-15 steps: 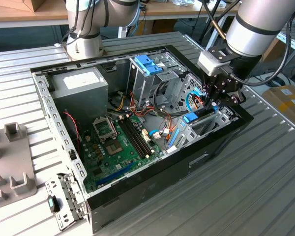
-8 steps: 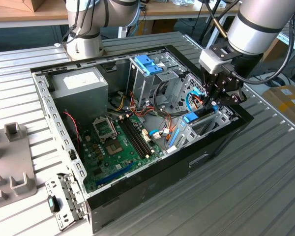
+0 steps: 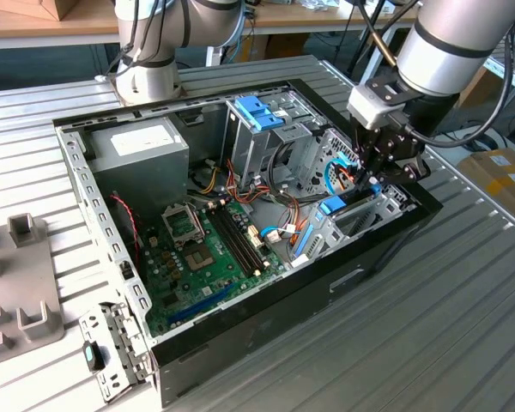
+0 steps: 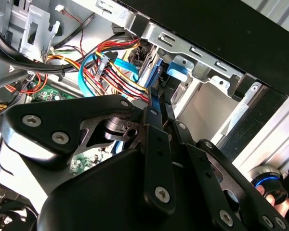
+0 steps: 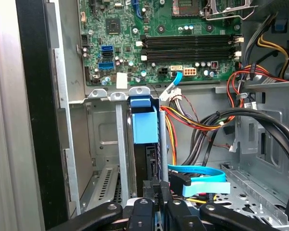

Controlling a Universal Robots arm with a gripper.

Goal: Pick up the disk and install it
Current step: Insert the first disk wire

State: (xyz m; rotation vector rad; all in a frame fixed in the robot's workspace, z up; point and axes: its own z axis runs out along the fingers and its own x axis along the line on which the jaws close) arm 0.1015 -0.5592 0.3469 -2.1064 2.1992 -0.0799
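The disk (image 5: pixel 144 126) stands on edge in the slot of the metal drive cage (image 5: pixel 101 125), its blue plastic frame uppermost and its dark body below. In the exterior view the blue frame of the disk (image 3: pixel 333 205) shows in the bay at the case's right end. My gripper (image 3: pixel 371 176) hangs right over that bay. In both wrist views its black fingers are shut on the disk's thin blue edge: gripper (image 5: pixel 156 185), gripper (image 4: pixel 160 108). The disk's label face is hidden.
The open computer case (image 3: pixel 395 245) lies on a slatted metal table. Inside are the green motherboard (image 3: pixel 202 249), a grey power supply box (image 3: pixel 137 150) and a blue latch (image 3: pixel 257 112) on a second cage. Bundled coloured cables (image 4: pixel 120 77) and a light-blue flat cable (image 5: pixel 202 180) crowd the bay.
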